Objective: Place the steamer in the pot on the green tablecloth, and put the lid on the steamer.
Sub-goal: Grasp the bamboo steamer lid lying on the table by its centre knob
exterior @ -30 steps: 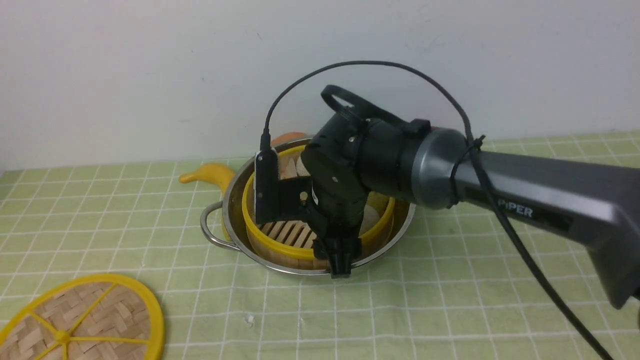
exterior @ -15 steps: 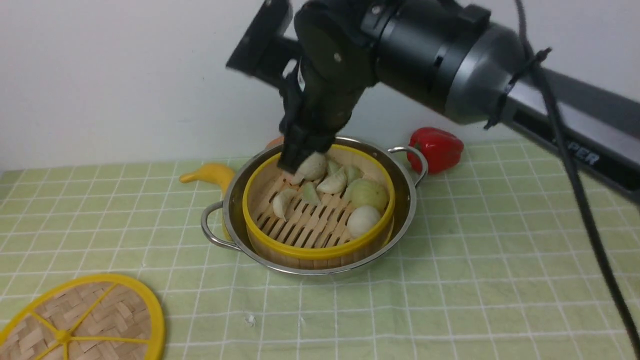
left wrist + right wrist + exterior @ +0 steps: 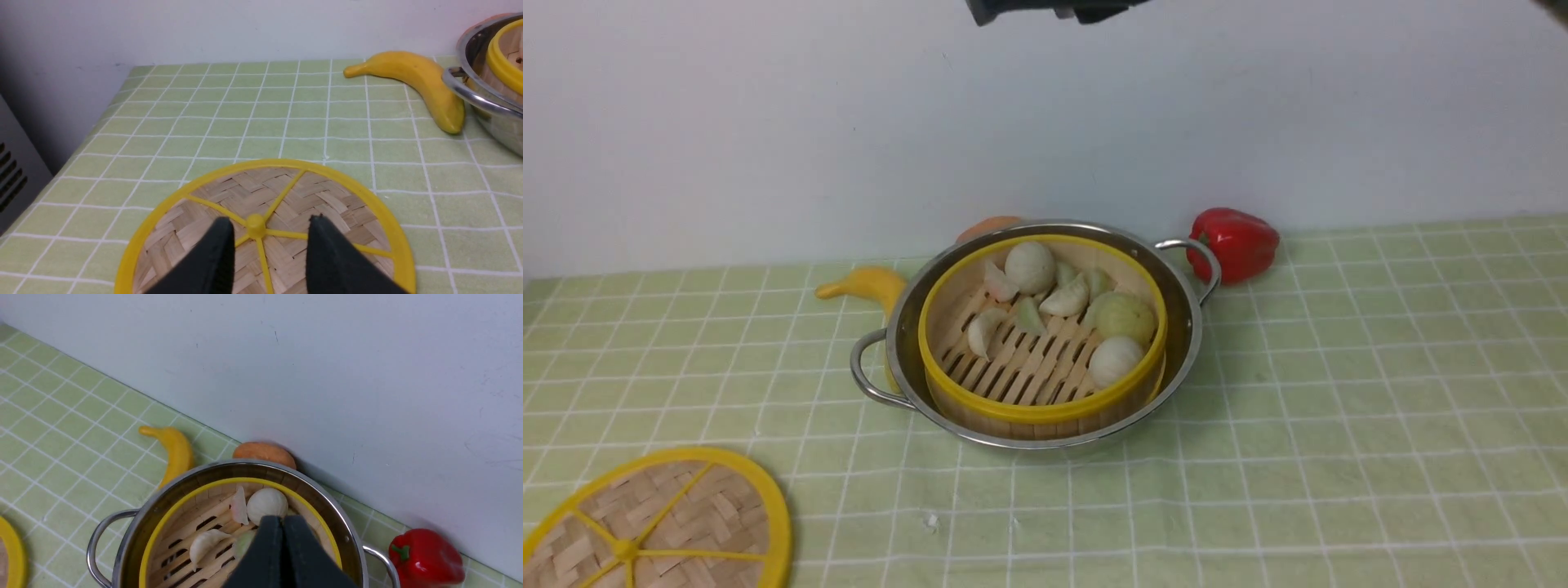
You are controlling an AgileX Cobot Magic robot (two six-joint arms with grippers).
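Note:
The steamer (image 3: 1042, 411), with pale buns and dumplings on its slatted floor, sits inside the pot (image 3: 1186, 327) on the green tablecloth (image 3: 1339, 408). The lid (image 3: 670, 514) lies flat on the cloth at the near left, apart from the pot. My left gripper (image 3: 269, 222) is open well above the lid (image 3: 229, 192), in its wrist view one finger on each side of the yellow centre knob (image 3: 256, 223) without touching it. My right gripper (image 3: 282, 519) is shut and empty, high above the steamer (image 3: 192, 535). Only a dark piece of that arm (image 3: 1045, 8) shows at the top edge of the front view.
A yellow banana (image 3: 866, 284) lies against the pot's far left side. An orange object (image 3: 988, 227) sits behind the pot by the wall, and a red pepper (image 3: 1237, 241) is beside the pot's right handle. A grey vented panel (image 3: 12, 171) stands past the table's left edge.
My right arm let go of the steamer's near rim, rose almost out of the front view and shut its jaws. The steamer stayed in the pot. The lid has not moved.

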